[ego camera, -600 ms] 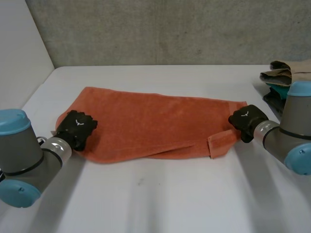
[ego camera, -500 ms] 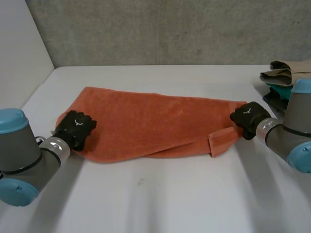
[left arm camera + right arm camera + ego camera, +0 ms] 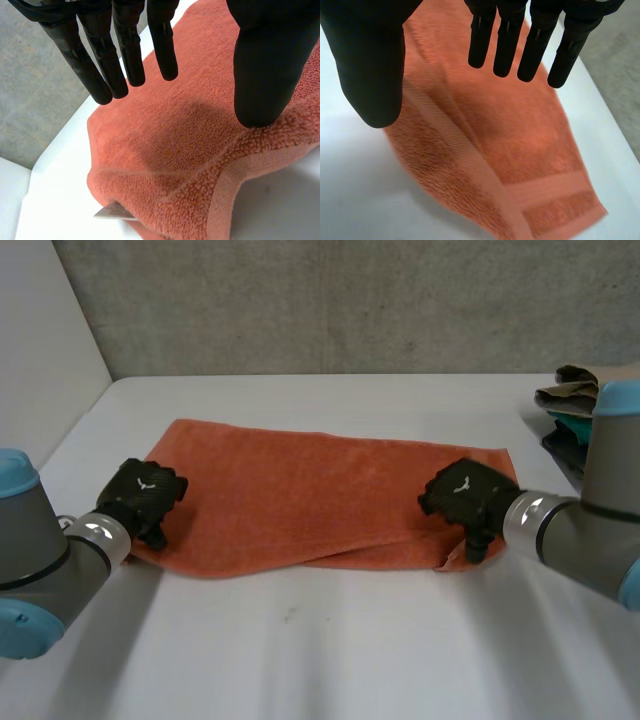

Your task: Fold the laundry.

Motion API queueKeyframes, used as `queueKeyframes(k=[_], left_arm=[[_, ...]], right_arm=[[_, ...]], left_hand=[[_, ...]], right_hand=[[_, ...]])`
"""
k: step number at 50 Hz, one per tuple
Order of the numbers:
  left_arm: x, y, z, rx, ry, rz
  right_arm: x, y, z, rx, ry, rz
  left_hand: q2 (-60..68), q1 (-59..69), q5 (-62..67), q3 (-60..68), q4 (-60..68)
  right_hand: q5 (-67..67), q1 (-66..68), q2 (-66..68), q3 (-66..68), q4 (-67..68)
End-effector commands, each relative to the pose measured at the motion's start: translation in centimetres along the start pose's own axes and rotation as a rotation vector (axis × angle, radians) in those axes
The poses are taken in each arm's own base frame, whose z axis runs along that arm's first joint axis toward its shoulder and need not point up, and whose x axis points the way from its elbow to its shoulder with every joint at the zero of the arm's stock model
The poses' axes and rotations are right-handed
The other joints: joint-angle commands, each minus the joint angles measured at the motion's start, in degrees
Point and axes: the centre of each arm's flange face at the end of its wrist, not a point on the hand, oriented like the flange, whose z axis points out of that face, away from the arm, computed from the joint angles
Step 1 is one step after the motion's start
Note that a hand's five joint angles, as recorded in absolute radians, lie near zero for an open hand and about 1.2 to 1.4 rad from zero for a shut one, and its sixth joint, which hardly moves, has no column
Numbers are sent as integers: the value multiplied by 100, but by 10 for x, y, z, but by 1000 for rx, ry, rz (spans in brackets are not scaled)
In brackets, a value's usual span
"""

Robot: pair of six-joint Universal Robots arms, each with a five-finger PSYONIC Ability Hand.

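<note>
An orange towel (image 3: 310, 495) lies folded lengthwise across the middle of the white table (image 3: 330, 660). My left hand (image 3: 145, 495) is at the towel's left end. In the left wrist view its fingers (image 3: 125, 50) are straight and the thumb stands apart, both hovering just above the towel (image 3: 175, 150) near its hemmed edge. My right hand (image 3: 462, 492) is over the towel's right end. In the right wrist view this hand (image 3: 507, 40) is spread above the towel (image 3: 510, 145), holding nothing, with the banded hem beyond its fingertips.
A pile of other laundry (image 3: 572, 405), beige and teal, sits at the table's far right edge behind my right arm. A small white label (image 3: 112, 214) sticks out under the towel's left corner. A grey wall runs behind the table.
My right hand has moved left from beside the towel's right end to over it, and the small flap at the right front corner is now mostly covered. My left hand shifted slightly left.
</note>
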Motion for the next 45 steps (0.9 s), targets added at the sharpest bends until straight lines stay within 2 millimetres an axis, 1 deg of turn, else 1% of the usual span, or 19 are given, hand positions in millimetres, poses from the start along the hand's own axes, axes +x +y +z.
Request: queueKeyframes(k=[1, 2, 5, 8, 9, 12, 14, 22, 25, 29, 34, 37, 38, 39, 41, 42, 45], left_arm=[[-7, 1, -2, -11, -15, -19], [-8, 2, -3, -18, -15, -27], [-10, 3, -6, -32, -13, -43], [-13, 4, -8, -48, -11, -66], [-14, 4, -9, -54, -12, -74], [-17, 6, -9, -65, -19, -89], [-19, 8, -9, -73, -24, -101], [-25, 17, -12, -115, -27, -146], [-28, 20, -14, -130, -31, -166], [-31, 22, -14, -138, -34, -190], [-34, 24, -14, -139, -35, -204], [-35, 25, -13, -140, -38, -210], [-36, 25, -13, -140, -40, -214], [-36, 26, -13, -143, -42, -217], [-38, 27, -13, -147, -46, -218], [-39, 29, -14, -153, -48, -219], [-40, 31, -14, -156, -51, -221]], right_arm=[[-18, 20, 14, -14, 15, -114], [-21, 25, 15, -26, 5, -114], [-23, 28, 13, -32, 1, -104], [-11, 27, 8, -14, 46, -88], [-4, 27, 6, -3, 75, -73], [0, 28, 4, 9, 92, -39], [-5, 30, 3, 8, 74, -19], [-11, 39, 1, 27, 65, -1], [-13, 36, -3, 40, 80, -9], [-21, 30, -11, 62, 69, -6], [-29, 28, -10, 88, 66, 2], [-32, 30, -6, 93, 69, -5], [-33, 32, -3, 91, 69, -6], [-34, 34, 2, 87, 73, -9], [-30, 35, 6, 87, 100, -13], [-22, 34, 9, 90, 142, -14], [-7, 31, 9, 101, 216, 12]], left_hand=[[175, 155, 233, 140, 207], [59, 38, 116, 23, 91], [-60, -81, -3, -96, -28], [-94, -114, -36, -129, -62], [-194, -214, -136, -229, -162], [-413, -434, -356, -448, -381], [-597, -618, -540, -633, -565], [-918, -939, -861, -953, -886], [-952, -972, -894, -987, -920], [-1069, -1090, -1012, -1105, -1037], [-1170, -1191, -1113, -1206, -1138], [-1204, -1225, -1147, -1239, -1172], [-1221, -1241, -1163, -1256, -1189], [-1288, -1308, -1230, -1323, -1256], [-1372, -1392, -1314, -1407, -1340], [-1472, -1493, -1415, -1508, -1440], [-1557, -1578, -1500, -1593, -1525]], right_hand=[[711, 510, 563, 555, 597], [845, 644, 696, 689, 731], [896, 696, 748, 741, 783], [1315, 1114, 1166, 1159, 1201], [1866, 1666, 1718, 1711, 1753], [2392, 2191, 2244, 2236, 2278], [2377, 2177, 2229, 2221, 2263], [2326, 2126, 2178, 2171, 2213], [2225, 2025, 2077, 2070, 2112], [2259, 2059, 2111, 2103, 2146], [2460, 2259, 2312, 2304, 2346], [3282, 3082, 3134, 3127, 3169], [3735, 3534, 3586, 3579, 3621], [5290, 5090, 5142, 5135, 5177], [5306, 5105, 5158, 5150, 5192], [5306, 5105, 5158, 5150, 5192], [5306, 5105, 5158, 5150, 5192]])
